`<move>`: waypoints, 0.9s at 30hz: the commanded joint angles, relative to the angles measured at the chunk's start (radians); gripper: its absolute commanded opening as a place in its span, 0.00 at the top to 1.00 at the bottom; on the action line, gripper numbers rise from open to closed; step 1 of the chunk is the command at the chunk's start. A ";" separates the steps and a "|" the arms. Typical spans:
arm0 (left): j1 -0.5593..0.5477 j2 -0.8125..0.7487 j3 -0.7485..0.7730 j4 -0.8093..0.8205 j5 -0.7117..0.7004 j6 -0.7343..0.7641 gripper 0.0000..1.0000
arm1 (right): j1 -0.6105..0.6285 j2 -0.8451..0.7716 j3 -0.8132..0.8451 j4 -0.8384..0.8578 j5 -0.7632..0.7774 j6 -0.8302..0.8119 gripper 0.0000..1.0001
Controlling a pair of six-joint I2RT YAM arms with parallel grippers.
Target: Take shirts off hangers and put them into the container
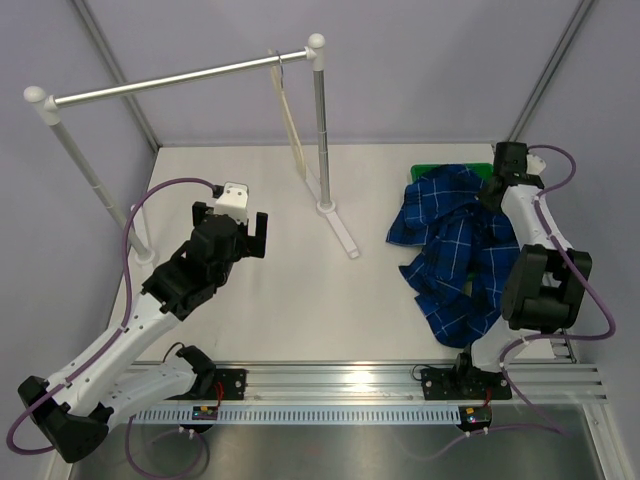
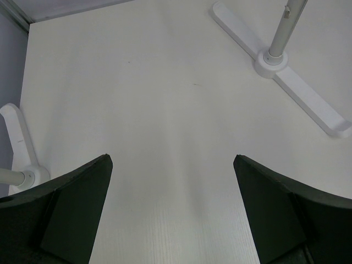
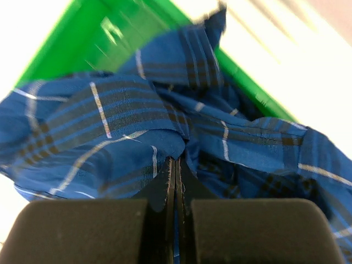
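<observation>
Your right pincer (image 3: 175,168) was pressed together on a fold of the dark blue checked shirt (image 3: 126,110), with cloth nipped between its fingers. The shirt lay crumpled over the green tray (image 3: 77,44): part of it sat inside, up against the far rim, while much of it spilled over the near side onto the desk (image 1: 300,300), toward the right arm's base. From above, only a strip of the tray's far edge showed. Your left pincer (image 2: 173,159) stood wide apart over bare desk, holding nothing, near the rack's foot (image 2: 286,77). The pale wooden hanger (image 1: 292,125) hung bare on the silver rail (image 1: 170,86), well apart from the shirt
</observation>
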 commanded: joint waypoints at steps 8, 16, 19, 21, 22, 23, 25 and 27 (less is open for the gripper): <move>0.003 -0.011 -0.008 0.031 -0.019 0.008 0.01 | -0.038 0.151 -0.075 0.037 -0.074 0.017 0.87; 0.004 -0.010 -0.003 0.028 -0.015 0.008 0.01 | 0.062 -0.067 -0.059 0.063 0.049 -0.133 0.27; 0.003 -0.010 -0.005 0.028 -0.018 0.009 0.01 | 0.174 -0.116 -0.045 0.052 0.127 -0.179 0.23; 0.004 -0.010 -0.005 0.028 -0.019 0.009 0.01 | 0.246 -0.144 -0.049 0.058 0.154 -0.193 0.23; 0.003 -0.010 -0.005 0.028 -0.019 0.009 0.01 | 0.311 -0.153 -0.054 0.078 0.158 -0.217 0.23; 0.004 -0.008 -0.005 0.028 -0.019 0.008 0.01 | 0.342 -0.159 -0.060 0.086 0.173 -0.227 0.23; 0.003 -0.008 -0.005 0.026 -0.019 0.008 0.01 | 0.420 -0.165 -0.071 0.095 0.151 -0.253 0.23; 0.004 -0.008 -0.003 0.026 -0.019 0.008 0.01 | 0.464 -0.153 -0.074 0.112 0.150 -0.259 0.23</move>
